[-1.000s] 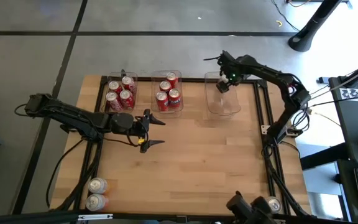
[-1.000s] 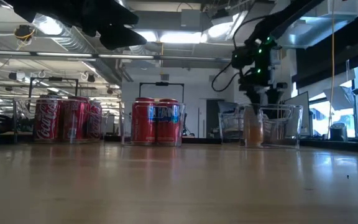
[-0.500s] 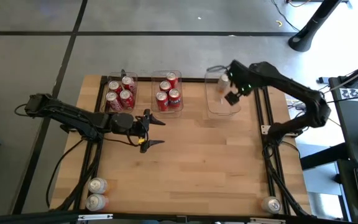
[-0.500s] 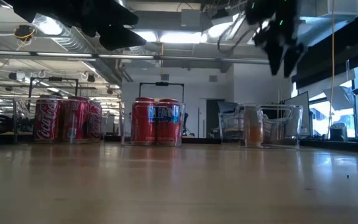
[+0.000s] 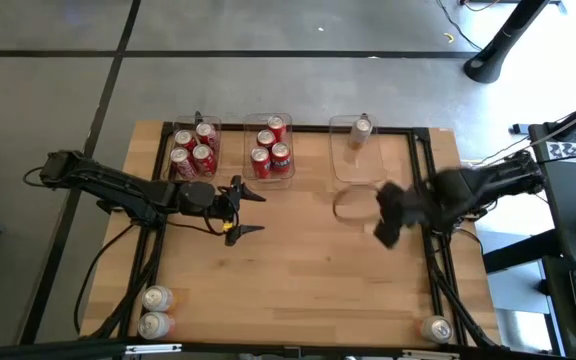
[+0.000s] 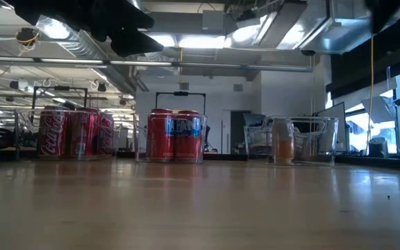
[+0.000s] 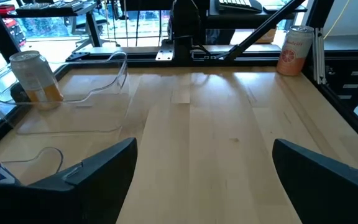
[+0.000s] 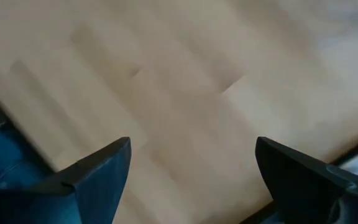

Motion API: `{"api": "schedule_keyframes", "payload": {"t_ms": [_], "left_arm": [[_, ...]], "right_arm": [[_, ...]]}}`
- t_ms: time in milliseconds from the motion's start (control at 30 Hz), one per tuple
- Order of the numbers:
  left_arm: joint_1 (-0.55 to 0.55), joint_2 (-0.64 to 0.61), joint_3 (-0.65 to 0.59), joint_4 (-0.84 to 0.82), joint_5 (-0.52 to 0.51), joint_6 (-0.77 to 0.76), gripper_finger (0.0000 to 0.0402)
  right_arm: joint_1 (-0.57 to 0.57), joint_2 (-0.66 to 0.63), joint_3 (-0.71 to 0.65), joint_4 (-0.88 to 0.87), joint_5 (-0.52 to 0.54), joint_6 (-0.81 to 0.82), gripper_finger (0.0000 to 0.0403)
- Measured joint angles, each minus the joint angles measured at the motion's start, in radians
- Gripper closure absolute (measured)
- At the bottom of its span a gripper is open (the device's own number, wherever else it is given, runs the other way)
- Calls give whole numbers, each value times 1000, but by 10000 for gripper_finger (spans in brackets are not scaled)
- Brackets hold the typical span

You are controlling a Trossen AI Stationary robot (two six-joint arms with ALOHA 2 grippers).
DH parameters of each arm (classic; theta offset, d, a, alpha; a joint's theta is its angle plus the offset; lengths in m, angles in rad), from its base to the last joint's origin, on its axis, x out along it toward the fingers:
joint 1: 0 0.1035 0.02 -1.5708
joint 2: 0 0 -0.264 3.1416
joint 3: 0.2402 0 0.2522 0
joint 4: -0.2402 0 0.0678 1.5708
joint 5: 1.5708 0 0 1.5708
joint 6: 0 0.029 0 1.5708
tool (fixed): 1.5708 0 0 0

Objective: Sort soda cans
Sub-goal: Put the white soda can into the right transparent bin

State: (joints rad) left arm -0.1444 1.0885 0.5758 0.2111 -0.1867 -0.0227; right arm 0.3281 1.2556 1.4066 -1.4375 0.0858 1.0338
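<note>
Two empty tools (image 5: 238,209) (image 5: 386,216) hover, spread, above the table (image 5: 318,280).

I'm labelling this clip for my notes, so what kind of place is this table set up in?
Most likely a robotics lab or workshop in an open, industrial-style room. The low view shows bare silver ceiling ducts and strip lights, and the high view shows a grey concrete floor around the pale wooden table.
</note>
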Motion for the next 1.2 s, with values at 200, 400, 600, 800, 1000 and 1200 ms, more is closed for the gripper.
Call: {"api": "schedule_keyframes", "payload": {"t_ms": [200, 400, 600, 800, 1000, 1200], "left_arm": [[0, 0, 0, 1, 0, 0, 39], [0, 0, 0, 2, 0, -1, 39], [0, 0, 0, 8, 0, 3, 39], [0, 0, 0, 11, 0, 6, 39], [0, 0, 0, 10, 0, 13, 39], [0, 0, 0, 9, 0, 27, 39]], "right_arm": [[328, 64, 0, 71, 15, 329, 61], [484, 147, 0, 88, -76, 501, 61], [565, 247, 0, 104, -285, 540, 61], [570, 333, 0, 86, -542, 544, 61], [570, 367, 0, 145, -582, 543, 61], [631, 415, 0, 183, -641, 552, 61]]}}
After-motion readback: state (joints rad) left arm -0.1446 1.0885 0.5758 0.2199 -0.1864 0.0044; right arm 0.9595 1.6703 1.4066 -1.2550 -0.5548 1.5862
